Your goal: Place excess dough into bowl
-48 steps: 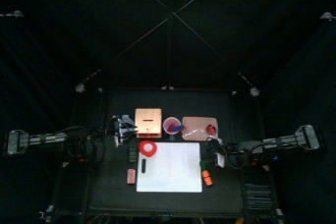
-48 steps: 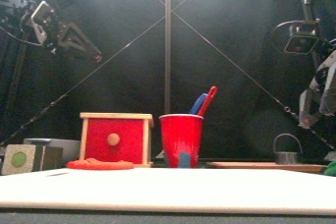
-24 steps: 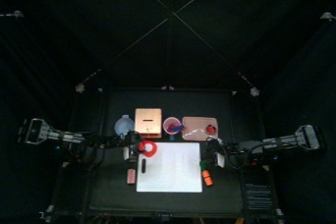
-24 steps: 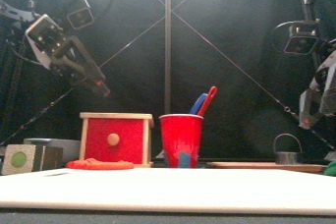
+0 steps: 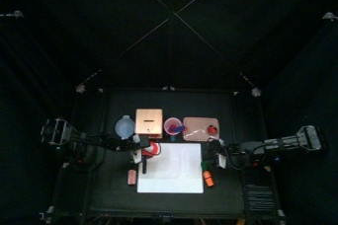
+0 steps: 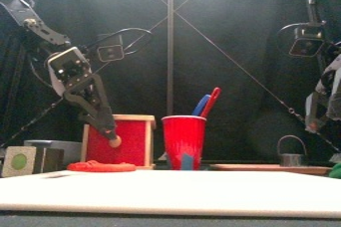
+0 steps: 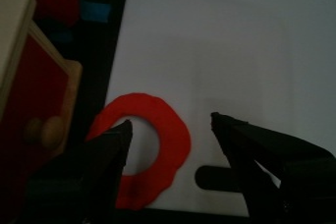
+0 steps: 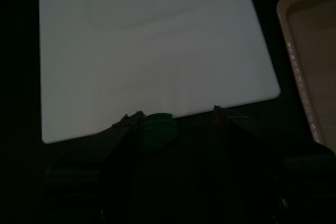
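Red ring: the excess dough (image 7: 141,147) lies flat on the far left corner of the white mat (image 7: 237,61); also seen low at the left in the front view (image 6: 103,166).
Left gripper (image 7: 172,122): jaws spread wide, holding nothing; they straddle one side of the ring, one fingertip (image 7: 121,130) over its central hole, the other over bare mat. Whether they touch the dough cannot be told.
Left arm (image 6: 78,80): slants down from the left toward the dough.
Bowl (image 5: 126,127): pale blue-grey, on the table behind the mat, left of the tan block (image 5: 149,121); nothing visible in it from above.
Tan block, front face: red panel with a round wooden knob (image 6: 131,139).
Red cup (image 5: 173,125): between the block and the pinkish tray (image 5: 200,127).
It stands upright near the centre, with blue and red utensils (image 6: 206,102) in it.
Right gripper (image 8: 174,117): jaws parted, empty, resting above the mat's right edge near a small green object (image 8: 160,125).
Orange tool (image 5: 209,179): lies beside the mat's right edge.
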`<state>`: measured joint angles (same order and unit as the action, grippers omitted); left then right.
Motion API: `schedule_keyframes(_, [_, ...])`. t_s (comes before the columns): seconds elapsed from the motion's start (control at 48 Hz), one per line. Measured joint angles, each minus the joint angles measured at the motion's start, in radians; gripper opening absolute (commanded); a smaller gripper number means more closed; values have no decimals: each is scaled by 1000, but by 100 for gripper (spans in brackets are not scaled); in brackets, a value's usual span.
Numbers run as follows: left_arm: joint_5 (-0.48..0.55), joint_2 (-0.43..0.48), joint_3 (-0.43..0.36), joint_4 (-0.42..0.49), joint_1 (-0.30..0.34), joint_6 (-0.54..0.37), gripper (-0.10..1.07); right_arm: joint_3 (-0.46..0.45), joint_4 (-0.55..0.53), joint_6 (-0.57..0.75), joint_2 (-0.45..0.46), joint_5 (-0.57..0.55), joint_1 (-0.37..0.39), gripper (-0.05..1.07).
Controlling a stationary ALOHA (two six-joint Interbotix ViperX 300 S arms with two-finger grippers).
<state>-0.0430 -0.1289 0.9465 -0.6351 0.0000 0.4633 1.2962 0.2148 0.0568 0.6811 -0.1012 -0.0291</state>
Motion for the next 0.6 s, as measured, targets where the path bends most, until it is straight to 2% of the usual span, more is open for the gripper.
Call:
schedule_keyframes(0.292, [140, -41, -6, -3, 0, 0, 97, 8, -2, 0, 2, 0, 2, 91])
schedule_keyframes(0.479, [172, -37, -26, 100, -3, 2, 97, 9, -3, 0, 2, 0, 2, 91])
schedule_keyframes(0.604, [158, 12, -48, 140, 0, 0, 97, 8, -2, 0, 2, 0, 2, 91])
